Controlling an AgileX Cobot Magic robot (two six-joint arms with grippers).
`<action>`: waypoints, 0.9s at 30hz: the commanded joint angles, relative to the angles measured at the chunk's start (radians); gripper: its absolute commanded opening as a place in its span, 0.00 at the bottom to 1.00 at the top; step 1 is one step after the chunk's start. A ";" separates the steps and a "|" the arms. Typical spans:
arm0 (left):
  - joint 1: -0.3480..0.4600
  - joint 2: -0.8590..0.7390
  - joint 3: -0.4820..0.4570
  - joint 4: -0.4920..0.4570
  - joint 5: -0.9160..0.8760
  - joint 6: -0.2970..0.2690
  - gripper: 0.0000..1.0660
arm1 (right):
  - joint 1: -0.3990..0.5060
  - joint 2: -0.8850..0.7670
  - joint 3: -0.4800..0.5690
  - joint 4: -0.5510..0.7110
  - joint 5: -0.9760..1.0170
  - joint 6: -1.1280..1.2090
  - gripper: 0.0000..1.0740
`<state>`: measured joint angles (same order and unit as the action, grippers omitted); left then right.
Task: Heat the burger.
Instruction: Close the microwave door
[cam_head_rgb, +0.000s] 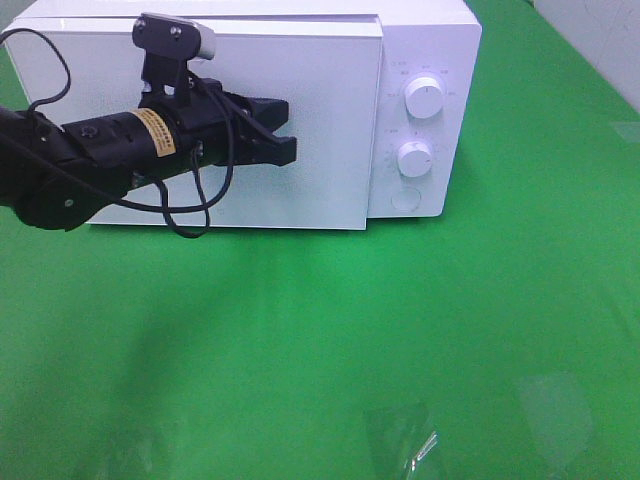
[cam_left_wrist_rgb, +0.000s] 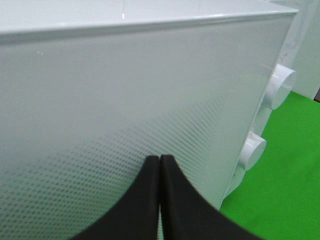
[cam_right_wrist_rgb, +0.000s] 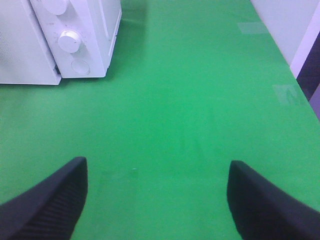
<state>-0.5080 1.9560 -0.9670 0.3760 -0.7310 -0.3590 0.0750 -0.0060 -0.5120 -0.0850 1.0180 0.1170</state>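
The right claw (cam_right_wrist_rgb: 157, 162) hangs spread and empty over the green table (cam_head_rgb: 400, 330). Farther on, the left claw (cam_left_wrist_rgb: 160, 159) is clenched on nothing, close to the microwave's (cam_head_rgb: 430, 40) slightly open door (cam_head_rgb: 300, 80). The burger shows nowhere, so it is probably inside already, and pushing the door shut and then setting the timer knob (cam_head_rgb: 415, 158) look like what remains.

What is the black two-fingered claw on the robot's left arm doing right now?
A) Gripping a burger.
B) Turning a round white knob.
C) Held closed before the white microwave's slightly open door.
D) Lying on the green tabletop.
C: the left gripper, jaws together, is in front of the flat white microwave door, apart from the round white knobs.
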 joint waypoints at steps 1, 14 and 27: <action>0.002 0.021 -0.069 -0.071 0.032 0.002 0.00 | -0.004 -0.022 0.002 0.000 -0.014 -0.009 0.71; 0.002 0.049 -0.131 -0.238 0.059 0.122 0.00 | -0.004 -0.022 0.002 0.000 -0.014 -0.009 0.71; -0.117 -0.030 -0.130 -0.173 0.309 0.122 0.05 | -0.004 -0.022 0.002 0.000 -0.014 -0.009 0.71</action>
<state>-0.5930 1.9640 -1.0860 0.2170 -0.5240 -0.2320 0.0750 -0.0060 -0.5120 -0.0820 1.0170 0.1170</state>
